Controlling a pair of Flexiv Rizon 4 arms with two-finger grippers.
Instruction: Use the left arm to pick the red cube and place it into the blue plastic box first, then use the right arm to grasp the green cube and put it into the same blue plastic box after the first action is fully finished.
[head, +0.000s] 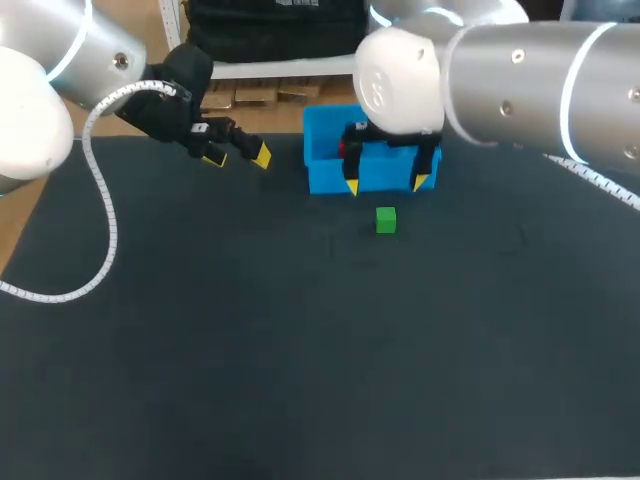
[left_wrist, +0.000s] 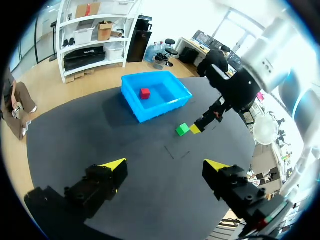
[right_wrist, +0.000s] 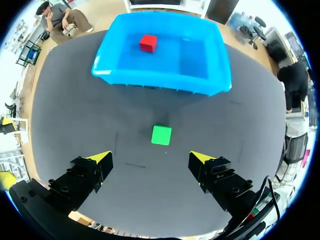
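A: Red cube (right_wrist: 148, 43)?
B: Inside the blue plastic box (right_wrist: 160, 82) at the far edge of the bench (head: 200, 350); 1 step done, I'd say. Left fingers (left_wrist: 97, 182) gape empty, off to its side.
A: Green cube (right_wrist: 161, 135)?
B: On the bench before the box; right fingers (right_wrist: 85, 180) hang spread, empty, apparently to straddle it.

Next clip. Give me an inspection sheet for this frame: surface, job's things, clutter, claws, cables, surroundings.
Surface: dark table, faint scuffs near its middle.
Job's things: red cube lies inside the blue plastic box; green cube sits on the table in front of the box, apart from it.
Clutter: nothing seen.
Claws: left claw open, empty, off to the box's side; right claw open, empty, green cube just ahead of it.
Cables: white coiled cable loops over the table near the left claw.
Surroundings: nothing reaches over the table.
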